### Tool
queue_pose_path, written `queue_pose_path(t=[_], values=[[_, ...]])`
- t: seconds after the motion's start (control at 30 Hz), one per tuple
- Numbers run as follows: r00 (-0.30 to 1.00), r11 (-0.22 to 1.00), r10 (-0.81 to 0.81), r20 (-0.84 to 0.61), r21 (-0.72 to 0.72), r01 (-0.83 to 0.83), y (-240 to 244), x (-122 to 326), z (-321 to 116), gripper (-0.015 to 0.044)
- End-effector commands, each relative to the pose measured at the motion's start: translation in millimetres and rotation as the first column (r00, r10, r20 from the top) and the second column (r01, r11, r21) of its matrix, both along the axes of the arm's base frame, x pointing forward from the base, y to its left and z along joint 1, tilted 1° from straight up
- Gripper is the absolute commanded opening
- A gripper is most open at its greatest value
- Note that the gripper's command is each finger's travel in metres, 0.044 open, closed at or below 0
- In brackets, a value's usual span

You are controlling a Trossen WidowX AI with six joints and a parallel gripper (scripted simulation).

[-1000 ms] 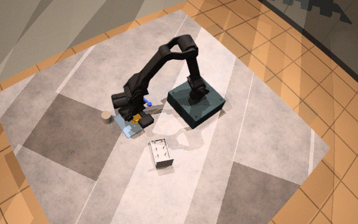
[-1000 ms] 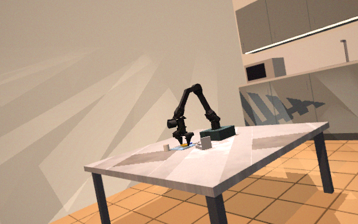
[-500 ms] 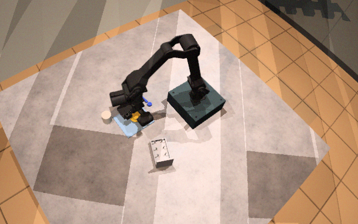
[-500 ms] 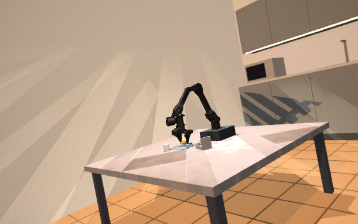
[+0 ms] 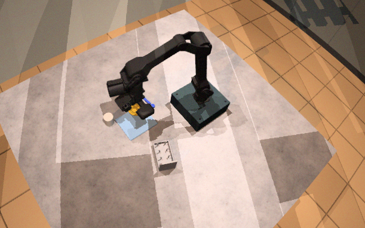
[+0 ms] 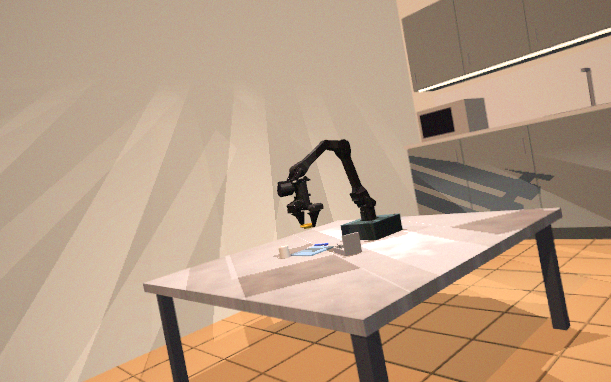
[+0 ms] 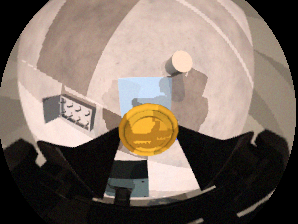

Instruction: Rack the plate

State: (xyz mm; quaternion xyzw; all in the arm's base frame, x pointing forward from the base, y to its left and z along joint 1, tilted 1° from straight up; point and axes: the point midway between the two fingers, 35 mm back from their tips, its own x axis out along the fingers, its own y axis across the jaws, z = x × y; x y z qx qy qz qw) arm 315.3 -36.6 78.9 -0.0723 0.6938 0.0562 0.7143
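A round yellow plate [image 5: 134, 110] [image 6: 307, 226] [image 7: 148, 130] is held flat, face up, between the fingertips, with a finger at each side of its rim. My gripper [image 6: 307, 225] [image 7: 148, 129] is shut on the plate and holds it well above the table, over the blue mat's far end. The small grey dish rack [image 5: 167, 165] [image 6: 351, 244] [image 7: 52, 109] stands on the table, with short pegs inside and a taller wall at one end. In the wrist view it is at the left. Its slots hold no plate.
A light blue square mat [image 5: 131, 134] [image 6: 302, 253] [image 7: 131, 90] lies below the gripper. A beige cylinder [image 5: 108, 118] [image 6: 284, 252] [image 7: 181, 62] stands beside it. A blue utensil [image 5: 152, 105] [image 6: 321, 244] lies between the mat and the arm's dark base [image 5: 198, 116] [image 6: 372, 227].
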Motion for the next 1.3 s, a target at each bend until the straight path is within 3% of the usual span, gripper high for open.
queue_pose_path(t=[0.0, 0.53, 0.93, 1.27], values=[[1.000, 1.000, -0.011, 0.009, 0.003, 0.011, 1, 1, 22, 0.0000], [1.000, 1.000, -0.005, 0.007, 0.002, 0.005, 3, -3, 71, 0.0000], [0.926, 0.925, -0.379, 0.003, 0.025, 0.378, 100, -57, 67, 0.0000], [0.921, 0.921, -0.389, -0.003, 0.039, 0.389, 106, -59, 64, 0.0000]])
